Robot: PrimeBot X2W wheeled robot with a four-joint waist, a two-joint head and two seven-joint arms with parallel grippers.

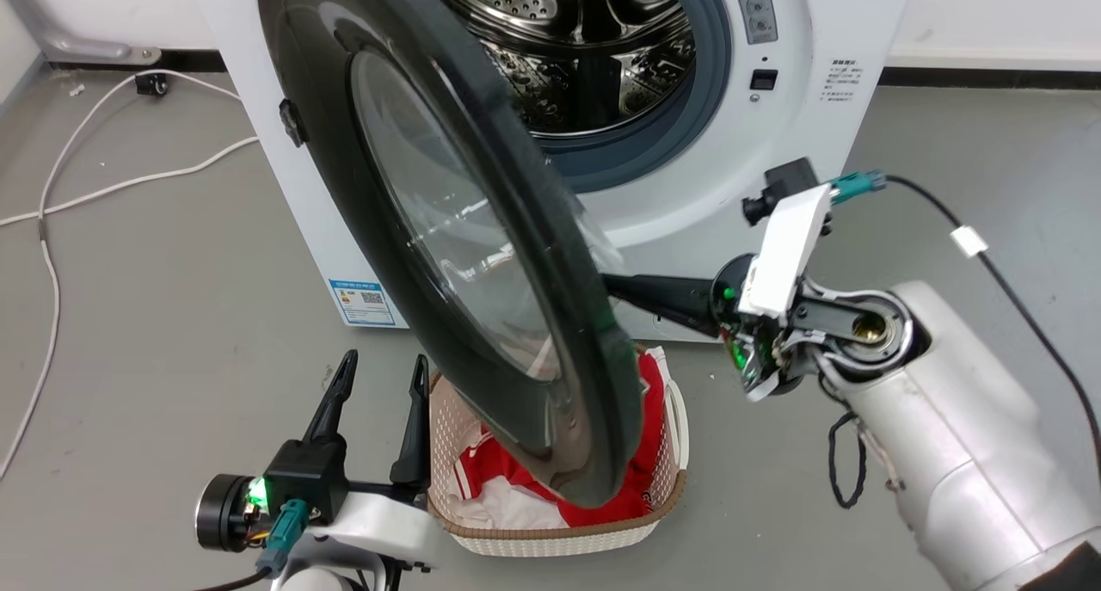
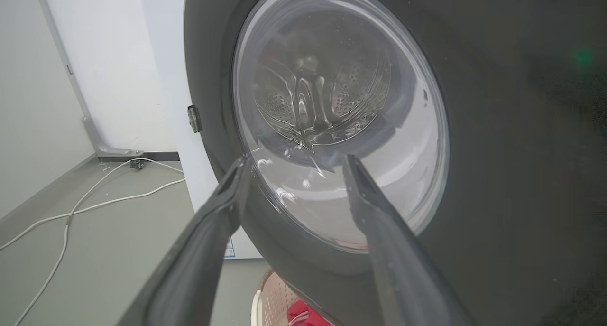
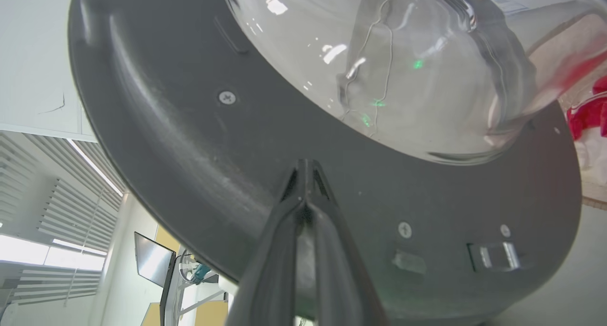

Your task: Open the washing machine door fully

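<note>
The large round glossy black washing machine door [image 1: 456, 230], with its bulging glass window, stands about half open mid-frame, hinged on the left of the white front-loading washing machine [image 1: 774, 144]. The right gripper [image 3: 306, 172], fingers pressed together, sits at the door's right, tips seemingly against its inner face, so a leftward push looks due. The left gripper [image 1: 384, 376], fingers apart, sits lower left, facing the outer side.

Head cam: right end effector [image 3: 306, 174] tips hidden behind washing machine door [image 1: 447, 230]; door top cut off; laundry basket [image 1: 550, 535] partly covered.
</note>
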